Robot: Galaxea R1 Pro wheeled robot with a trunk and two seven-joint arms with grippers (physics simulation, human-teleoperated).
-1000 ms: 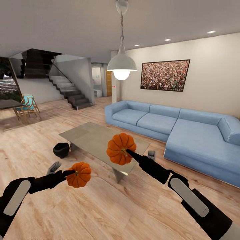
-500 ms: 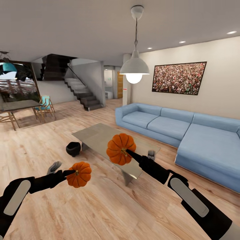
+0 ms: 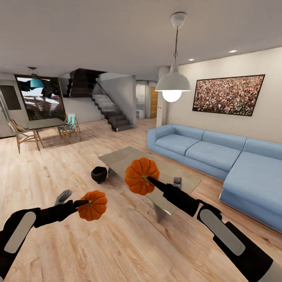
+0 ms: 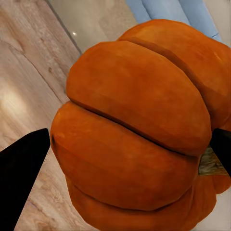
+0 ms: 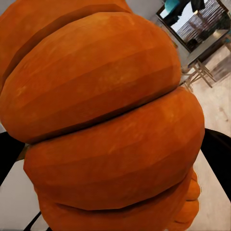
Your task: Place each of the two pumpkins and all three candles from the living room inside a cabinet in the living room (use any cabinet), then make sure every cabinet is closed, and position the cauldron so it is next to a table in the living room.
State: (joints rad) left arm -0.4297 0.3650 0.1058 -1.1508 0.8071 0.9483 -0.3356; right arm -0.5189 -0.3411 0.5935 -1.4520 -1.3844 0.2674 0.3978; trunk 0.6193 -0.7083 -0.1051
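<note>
From the head view, the left gripper (image 3: 83, 203) is clamped on one pumpkin (image 3: 93, 205) held low over the wooden floor (image 3: 117, 243), while the right gripper (image 3: 150, 181) grips the other pumpkin (image 3: 141, 176) higher up, in front of the glass-topped table (image 3: 129, 158). The black cauldron (image 3: 99, 174) sits on the floor just beside the table's left corner, and the blue sofa (image 3: 211, 152) runs along the wall beyond. In the left wrist view its pumpkin (image 4: 139, 134) sits between the two dark fingers (image 4: 21, 178), pressed on either side. In the right wrist view that pumpkin (image 5: 110, 115) is likewise pinched between its fingers (image 5: 216, 154). The step in hand looks like carrying both pumpkins to storage; no cabinet is in sight, so the next move calls for finding it and opening a drawer.
</note>
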